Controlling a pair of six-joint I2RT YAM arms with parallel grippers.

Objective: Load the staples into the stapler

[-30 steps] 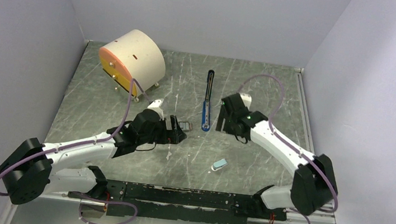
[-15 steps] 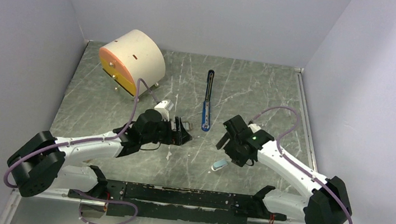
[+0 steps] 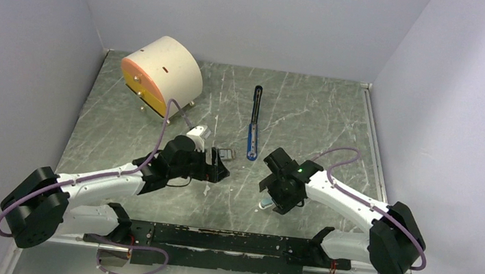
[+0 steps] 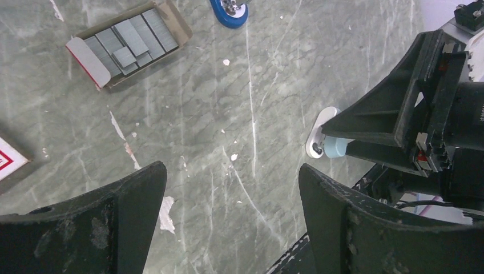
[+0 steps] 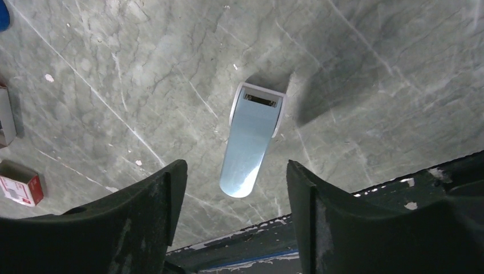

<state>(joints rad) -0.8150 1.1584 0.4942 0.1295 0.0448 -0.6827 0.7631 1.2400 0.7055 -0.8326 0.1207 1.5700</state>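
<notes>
Pulled back slightly since earlier: left gripper (image 4: 231, 188), jaws apart, empty. Staples (image 4: 128, 43) lying in open cardboard box (image 4: 182, 25) just ahead-left of it; stapler (image 3: 254, 121) beyond. Brought down since earlier: right gripper (image 5: 234, 182), jaws apart, straddling light-blue oblong piece (image 5: 251, 142), not touching.

My left arm (image 3: 105, 180) and right arm (image 3: 350, 199) are slim white shells joined by black knuckles, and each bends at the elbow in a fat round black drum (image 3: 31, 208). A purple cable (image 3: 165, 118) loops loosely along each one. A tiny green light (image 3: 300, 162) glows on my right wrist. Both arms are fixed to a long black rail (image 3: 214, 238) with chipped paint. My left fingers (image 4: 114, 228) are broad matte black slabs, scuffed grey and dusty; my right fingers (image 5: 342, 211) are the same black, with rounded corners.
</notes>
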